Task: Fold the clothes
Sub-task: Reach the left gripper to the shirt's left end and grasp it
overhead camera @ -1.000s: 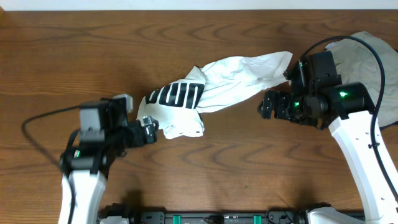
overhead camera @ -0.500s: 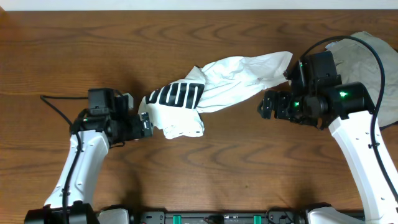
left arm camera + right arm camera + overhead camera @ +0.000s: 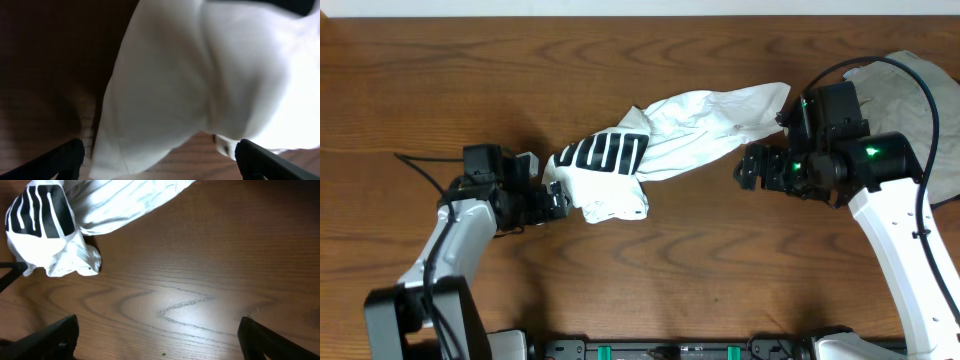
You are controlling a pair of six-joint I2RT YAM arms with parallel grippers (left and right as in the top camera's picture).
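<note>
I'm seeing the white T-shirt (image 3: 660, 140) lying bunched up across the middle of the wooden table (image 3: 440, 80), its black lettering at the left end, while a grey-beige shirt (image 3: 910, 90) is sitting at the far right corner. My left gripper (image 3: 558, 200) is hanging wide open right at the lettered end with nothing pinched. The right gripper (image 3: 747, 170) is hovering spread open over the wood just beside the white T-shirt's other end.
</note>
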